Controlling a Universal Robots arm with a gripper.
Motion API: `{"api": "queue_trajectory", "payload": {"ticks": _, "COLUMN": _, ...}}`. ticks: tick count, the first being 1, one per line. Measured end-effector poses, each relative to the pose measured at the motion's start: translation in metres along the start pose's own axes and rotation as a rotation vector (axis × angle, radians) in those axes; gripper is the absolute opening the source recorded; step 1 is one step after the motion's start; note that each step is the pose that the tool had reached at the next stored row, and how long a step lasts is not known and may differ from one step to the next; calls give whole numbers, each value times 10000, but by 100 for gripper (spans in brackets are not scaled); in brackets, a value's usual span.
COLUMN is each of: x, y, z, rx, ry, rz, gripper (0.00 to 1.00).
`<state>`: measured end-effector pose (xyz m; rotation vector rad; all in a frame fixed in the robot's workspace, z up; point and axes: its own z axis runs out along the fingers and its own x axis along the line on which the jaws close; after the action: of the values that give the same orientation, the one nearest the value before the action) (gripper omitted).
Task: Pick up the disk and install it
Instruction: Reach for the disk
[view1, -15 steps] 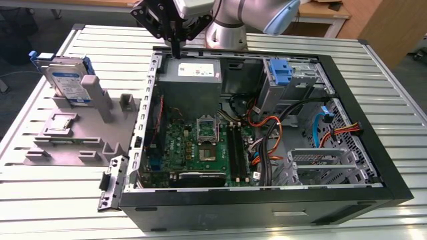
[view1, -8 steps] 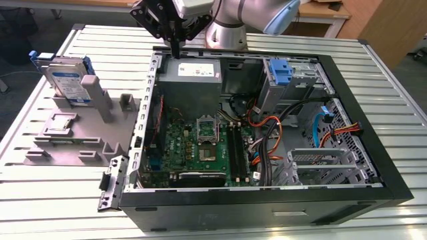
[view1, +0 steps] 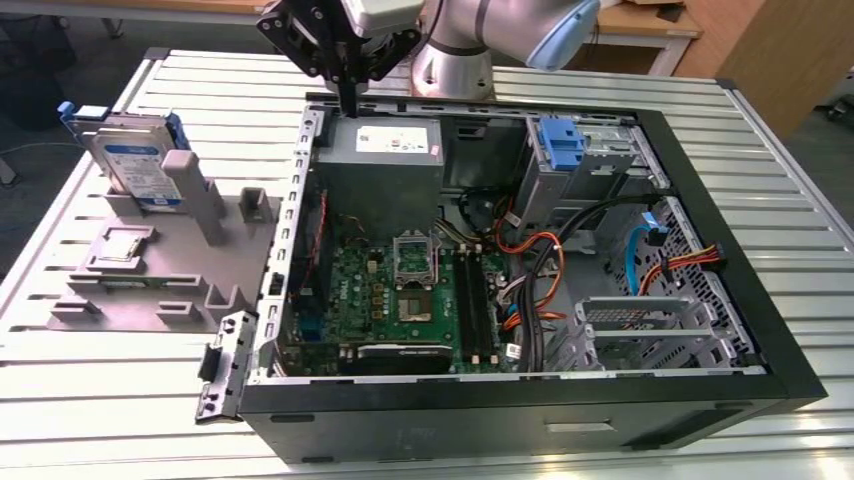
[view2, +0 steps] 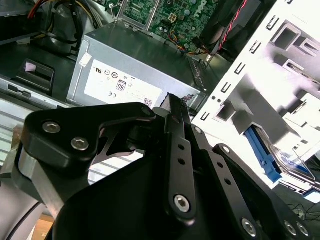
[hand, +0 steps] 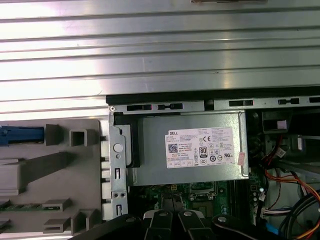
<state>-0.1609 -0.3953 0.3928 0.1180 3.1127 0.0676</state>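
Arm is over the back edge of the open computer case (view1: 534, 395), which lies on its side on the slatted metal table (view1: 80, 420). Claw (view1: 350, 112) points straight down, its tip just above the grey power-supply box (view1: 387, 145) in the case's back corner, on the exterior view's left. Fingers together, nothing held between them; both wrist views show the black finger links closing to one line off the box's white sticker (hand: 200, 147).

Disk (view1: 138, 160) is not in the case. It stands upright on edge in a slot of the grey plastic holder (view1: 147, 270) on the table, outside the case at the exterior view's left, well apart from the claw. Blue-and-white label faces the camera; blue frame shows along its edges. In the first wrist view the frame's blue top edge (hand: 20, 135) shows beside the holder's grey posts.

Inside the case: green circuit board (view1: 400, 290), orange and black cables, tall blue latch (view1: 563, 145) near the back wall.
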Motion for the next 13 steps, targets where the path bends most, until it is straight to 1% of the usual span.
{"api": "queue_trajectory", "payload": {"ticks": 13, "x": 20, "y": -1, "z": -1, "rx": 0, "ry": 0, "rz": 0, "gripper": 10}}
